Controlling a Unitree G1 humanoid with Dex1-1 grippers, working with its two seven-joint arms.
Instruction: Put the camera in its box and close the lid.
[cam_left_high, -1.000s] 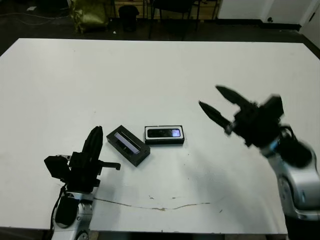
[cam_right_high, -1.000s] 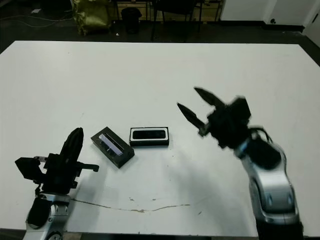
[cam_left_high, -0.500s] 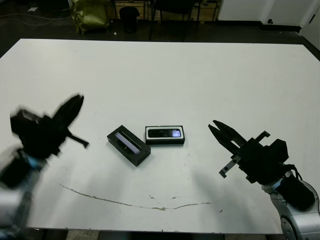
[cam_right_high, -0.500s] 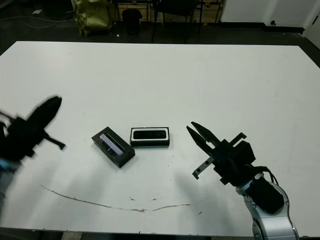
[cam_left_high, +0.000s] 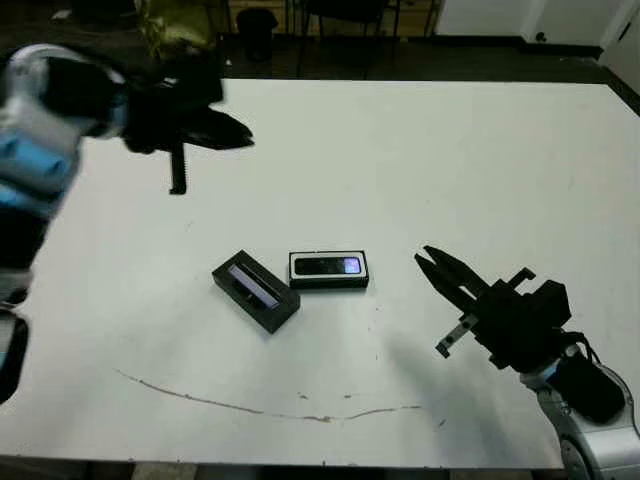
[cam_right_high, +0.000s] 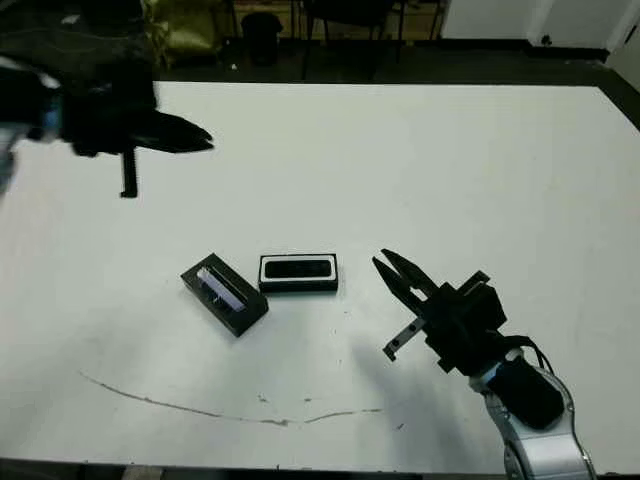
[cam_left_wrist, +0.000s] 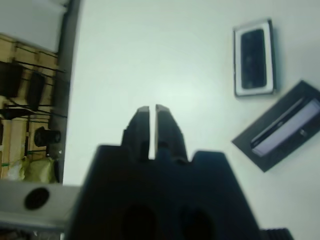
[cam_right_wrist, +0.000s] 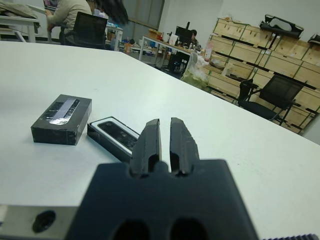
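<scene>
- My right gripper (cam_left_high: 432, 262) hovers low over the white table (cam_left_high: 480, 150), just to the right of the box (cam_left_high: 329, 270), and is much the nearer of my two. Its fingers are close together with only a narrow gap, and they hold nothing.
- My left gripper (cam_left_high: 235, 133) is raised high over the far left of the table, well apart from everything. Its fingers are nearly together too, and empty.
- The box lies with its long axis across the table, left to right, so its short end faces my right fingertips.
- The camera (cam_left_high: 329, 266) already lies inside the box, lengthwise, a glossy black bar framed by the white lining.
- The lid (cam_left_high: 256, 291) sits just beside the box's left end, turned at a slant, its purplish panel up. It is not on the box yet.
- I judge the lid is next. It lies beyond the box from my right gripper and well below my left.
</scene>
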